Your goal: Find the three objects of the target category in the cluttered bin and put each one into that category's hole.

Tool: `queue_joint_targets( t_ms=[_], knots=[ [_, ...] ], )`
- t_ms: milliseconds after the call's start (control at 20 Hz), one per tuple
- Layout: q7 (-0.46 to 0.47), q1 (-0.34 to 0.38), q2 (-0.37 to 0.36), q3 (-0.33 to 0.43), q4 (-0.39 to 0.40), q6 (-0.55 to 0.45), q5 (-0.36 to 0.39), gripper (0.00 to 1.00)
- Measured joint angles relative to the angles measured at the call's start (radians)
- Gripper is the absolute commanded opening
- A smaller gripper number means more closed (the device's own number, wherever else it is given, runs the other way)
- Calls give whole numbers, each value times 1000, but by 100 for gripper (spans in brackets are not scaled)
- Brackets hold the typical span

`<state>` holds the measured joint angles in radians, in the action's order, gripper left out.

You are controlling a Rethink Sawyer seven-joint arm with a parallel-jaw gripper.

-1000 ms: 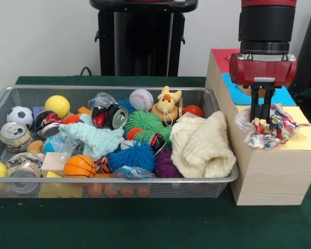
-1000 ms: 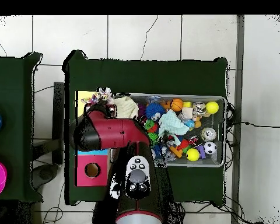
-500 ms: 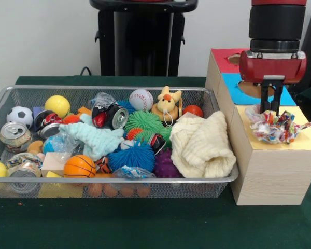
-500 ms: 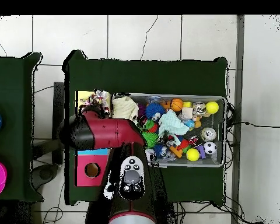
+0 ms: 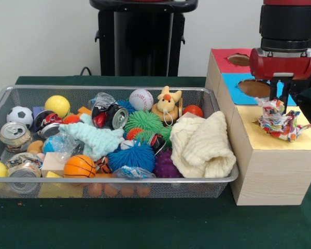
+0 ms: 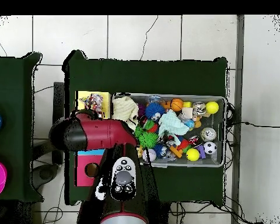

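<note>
Green cloth covers the table point(image 5: 145, 223), and from the front we see a wire bin point(image 5: 114, 188) packed with balls, cans, spiky toys and cloths. Beside it stands a wooden box point(image 5: 272, 171) with a red top part, a blue part point(image 5: 238, 96) and a yellow part point(image 5: 300, 139). Our gripper point(image 5: 278, 106) hangs over the yellow part with its fingers close together, pinching a crumpled, many-colored cloth point(image 5: 278, 120) that rests on the yellow top. We keep it low like this, and we guess it belongs in the cloth hole, though we cannot see any hole in the yellow part from here. A cream cloth point(image 5: 203, 145) and a pale green cloth point(image 5: 96, 139) lie in the bin, so we judge more of the job is left. From above, the red arm point(image 6: 98, 133) reaches across the box and hides the gripper, so we cannot tell its fingers there. We do see the colored cloth point(image 6: 94, 101) over the yellow end point(image 6: 81, 97), next to the bin point(image 6: 224, 131), and a round hole in the red part point(image 6: 91, 170), well apart from it.
</note>
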<state>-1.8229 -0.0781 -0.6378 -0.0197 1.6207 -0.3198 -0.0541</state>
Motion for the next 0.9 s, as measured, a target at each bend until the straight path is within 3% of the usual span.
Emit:
queue_joint_targets(
  t_ms=[900],
  knots=[
    [0, -24, -37, -2, -1, -46, -30, 0]
  ],
)
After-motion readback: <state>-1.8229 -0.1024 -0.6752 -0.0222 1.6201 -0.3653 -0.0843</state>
